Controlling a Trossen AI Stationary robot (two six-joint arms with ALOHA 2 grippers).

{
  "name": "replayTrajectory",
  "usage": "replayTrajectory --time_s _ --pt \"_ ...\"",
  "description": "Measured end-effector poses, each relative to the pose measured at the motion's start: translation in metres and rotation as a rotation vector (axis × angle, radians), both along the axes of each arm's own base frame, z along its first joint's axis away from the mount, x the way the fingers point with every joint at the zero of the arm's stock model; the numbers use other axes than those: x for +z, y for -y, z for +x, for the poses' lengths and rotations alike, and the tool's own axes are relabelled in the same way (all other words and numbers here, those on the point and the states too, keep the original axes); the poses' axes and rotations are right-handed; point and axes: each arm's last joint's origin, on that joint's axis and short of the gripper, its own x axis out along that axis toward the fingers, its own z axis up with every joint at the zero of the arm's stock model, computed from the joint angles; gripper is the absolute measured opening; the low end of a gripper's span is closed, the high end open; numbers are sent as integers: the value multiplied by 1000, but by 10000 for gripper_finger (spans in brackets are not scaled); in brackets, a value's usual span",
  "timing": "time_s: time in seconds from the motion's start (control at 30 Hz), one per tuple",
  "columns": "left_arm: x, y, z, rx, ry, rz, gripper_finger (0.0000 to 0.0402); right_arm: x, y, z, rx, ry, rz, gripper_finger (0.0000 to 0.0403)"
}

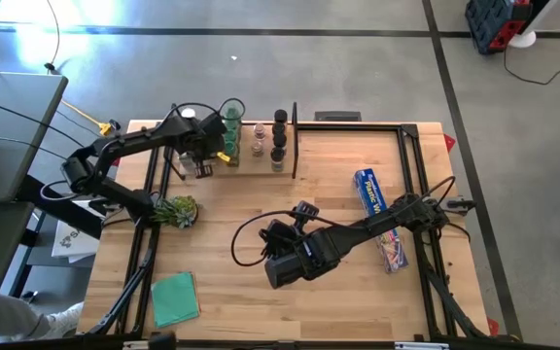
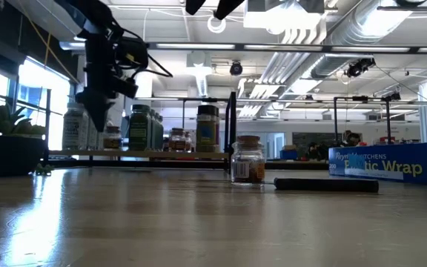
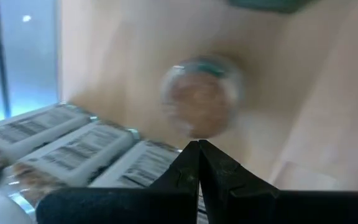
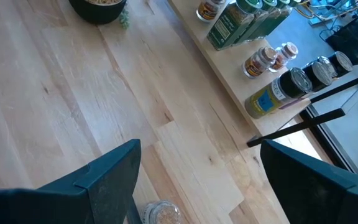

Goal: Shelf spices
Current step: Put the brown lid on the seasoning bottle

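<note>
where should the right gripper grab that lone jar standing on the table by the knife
Grip the jar around its glass body just under the cap, coming straight down from above. It stands upright and apart from the knife, so open fingers fit either side. The right gripper already hangs open almost over it.

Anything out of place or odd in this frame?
One spice jar stands alone on the tabletop, off the shelf where the other jars sit. Nothing looks spilled or tipped.

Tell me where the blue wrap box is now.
In the high view, the blue wrap box lies on the table's right side, beside the right arm, right of the shelf.
</note>
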Motion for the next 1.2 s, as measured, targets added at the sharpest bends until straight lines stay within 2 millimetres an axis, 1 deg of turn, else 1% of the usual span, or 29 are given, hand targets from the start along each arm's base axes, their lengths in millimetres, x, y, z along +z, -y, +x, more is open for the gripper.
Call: replayTrajectory --time_s 0.1,0.2,0.27,0.37,0.47,0.57,0.63,0.73,0.83,0.9,1.0,1.2 --pt "1 -5 -2 31 0 35 1 0 0 0 1 0 0 326" --pt "2 -6 -4 39 -2 40 0 0 0 0 1 0 0 326" --pt "5 -3 -4 37 13 39 0 0 0 0 1 -1 0 326" --pt "15 4 -5 37 60 41 0 0 0 0 0 -1 0 326" --pt "25 11 -6 51 148 30 0 0 0 0 0 -1 0 326" --pt "29 16 -5 82 222 -14 0 0 0 0 0 0 0 326" --pt "26 18 -5 118 244 -44 0 0 0 0 -2 1 1 326" --pt "14 20 -4 135 234 -92 0 0 0 0 -5 4 3 326" --pt "1 21 -5 140 209 -91 0 0 0 0 -5 5 4 326" --pt "-5 19 -5 139 207 -73 0 0 0 0 -5 5 4 326" --pt "-8 16 -4 133 222 -30 0 0 0 0 -5 5 4 326" --pt "-6 3 -7 172 229 75 0 0 0 0 -7 6 -1 326"
